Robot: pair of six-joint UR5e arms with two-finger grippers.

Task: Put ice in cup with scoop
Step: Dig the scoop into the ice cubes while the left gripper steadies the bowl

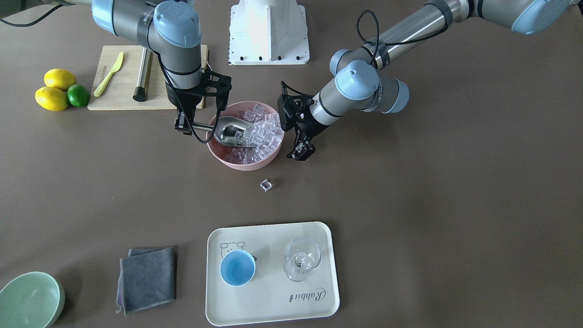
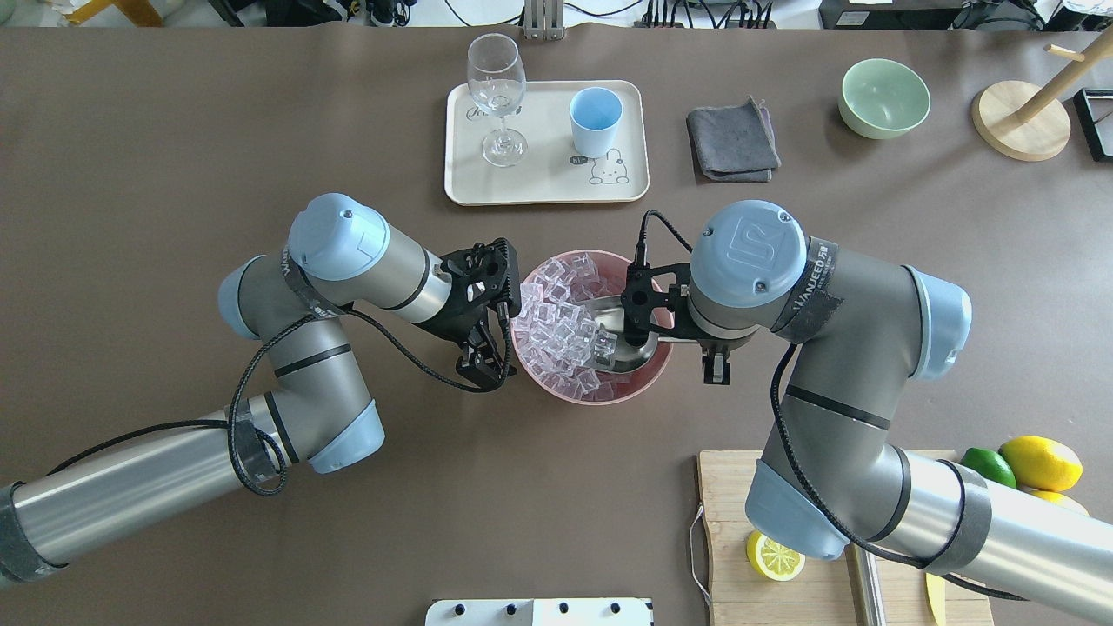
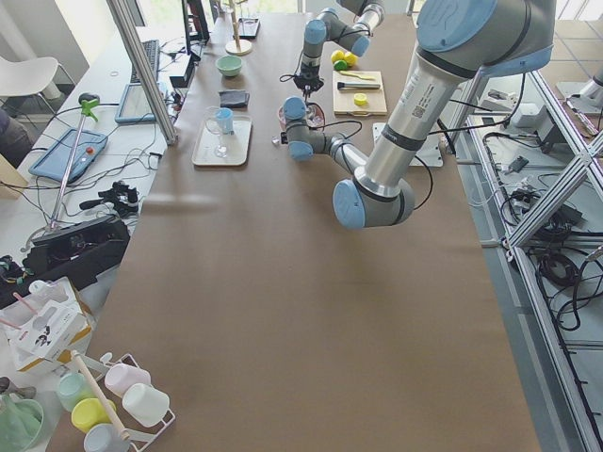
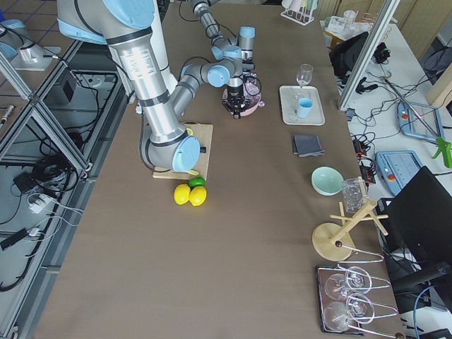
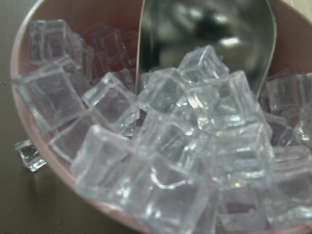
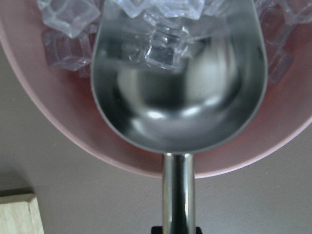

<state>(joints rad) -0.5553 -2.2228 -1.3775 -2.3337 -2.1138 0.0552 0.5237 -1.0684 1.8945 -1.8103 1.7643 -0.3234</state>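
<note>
Your right gripper (image 1: 186,125) is clamped on the scoop (image 1: 230,130) handle, at the pink bowl's (image 1: 241,164) three o'clock overhead, trough among the ice (image 1: 266,132). Left gripper (image 1: 300,152) sits at eight o'clock, and I can't tell its gap.

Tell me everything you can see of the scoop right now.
The scoop is shiny steel: a deep rounded trough and a short round handle. Its mouth is pushed into the ice in the pink bowl, handle out over the rim, held by the right gripper. The trough looks mostly empty.
</note>
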